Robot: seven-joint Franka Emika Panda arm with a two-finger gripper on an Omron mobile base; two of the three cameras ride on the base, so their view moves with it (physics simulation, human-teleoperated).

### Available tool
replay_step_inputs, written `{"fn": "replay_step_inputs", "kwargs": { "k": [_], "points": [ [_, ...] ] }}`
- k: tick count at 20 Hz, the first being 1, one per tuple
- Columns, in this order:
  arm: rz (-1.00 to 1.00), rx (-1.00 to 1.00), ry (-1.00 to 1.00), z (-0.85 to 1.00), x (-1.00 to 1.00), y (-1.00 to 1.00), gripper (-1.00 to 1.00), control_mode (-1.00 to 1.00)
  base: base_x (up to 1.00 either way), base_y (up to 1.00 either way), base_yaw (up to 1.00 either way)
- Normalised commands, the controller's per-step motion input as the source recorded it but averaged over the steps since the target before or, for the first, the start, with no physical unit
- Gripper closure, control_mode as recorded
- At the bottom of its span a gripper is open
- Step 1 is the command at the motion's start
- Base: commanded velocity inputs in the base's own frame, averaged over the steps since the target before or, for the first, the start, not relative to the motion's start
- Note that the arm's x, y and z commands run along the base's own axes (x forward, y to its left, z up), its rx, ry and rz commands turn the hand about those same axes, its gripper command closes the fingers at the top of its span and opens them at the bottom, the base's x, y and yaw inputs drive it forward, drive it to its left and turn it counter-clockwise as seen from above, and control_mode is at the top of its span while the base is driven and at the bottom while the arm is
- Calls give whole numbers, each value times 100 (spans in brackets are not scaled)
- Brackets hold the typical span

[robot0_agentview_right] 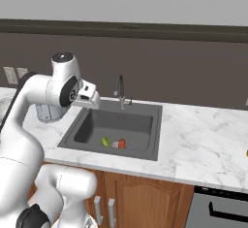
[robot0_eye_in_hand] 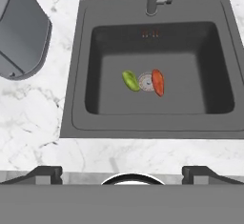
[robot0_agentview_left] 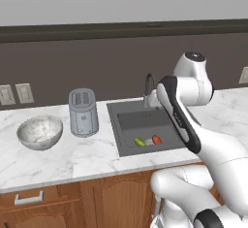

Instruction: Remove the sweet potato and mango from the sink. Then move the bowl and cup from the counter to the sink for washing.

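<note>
In the hand view the dark grey sink (robot0_eye_in_hand: 190,85) lies straight below. On its floor the green mango (robot0_eye_in_hand: 130,80) lies left of the drain and the orange-red sweet potato (robot0_eye_in_hand: 157,82) right of it. My gripper (robot0_eye_in_hand: 123,174) hangs open high above the sink's front rim, with nothing between its fingertips. Both base views show the mango (robot0_agentview_left: 139,142) (robot0_agentview_right: 105,141) and the sweet potato (robot0_agentview_left: 156,139) (robot0_agentview_right: 122,143) near the front of the sink (robot0_agentview_left: 140,120) (robot0_agentview_right: 121,122). The mottled whitish bowl (robot0_agentview_left: 40,131) stands on the counter far to the left. A sliver of the yellow cup (robot0_agentview_right: 246,153) shows at the right edge.
A grey toaster (robot0_agentview_left: 83,112) (robot0_eye_in_hand: 21,32) stands on the marble counter (robot0_agentview_left: 92,159) between the bowl and the sink. The curved faucet (robot0_agentview_left: 149,89) (robot0_agentview_right: 120,91) rises behind the basin. A round drain (robot0_eye_in_hand: 146,81) sits between the two pieces of produce.
</note>
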Motion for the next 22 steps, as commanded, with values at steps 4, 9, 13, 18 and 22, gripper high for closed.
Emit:
{"fn": "replay_step_inputs", "kwargs": {
  "k": [4, 9, 13, 18, 22],
  "points": [
    [0, 0, 0, -14, 0, 0, -100, -100, 0, 0, 0],
    [0, 0, 0, -14, 0, 0, -100, -100, 0, 0, 0],
    [0, 0, 0, -14, 0, 0, -100, -100, 0, 0, 0],
    [0, 0, -1, -15, 0, -1, -100, -100, 0, 0, 0],
    [0, 0, -2, -15, 0, -2, -100, -100, 0, 0, 0]
  ]
}}
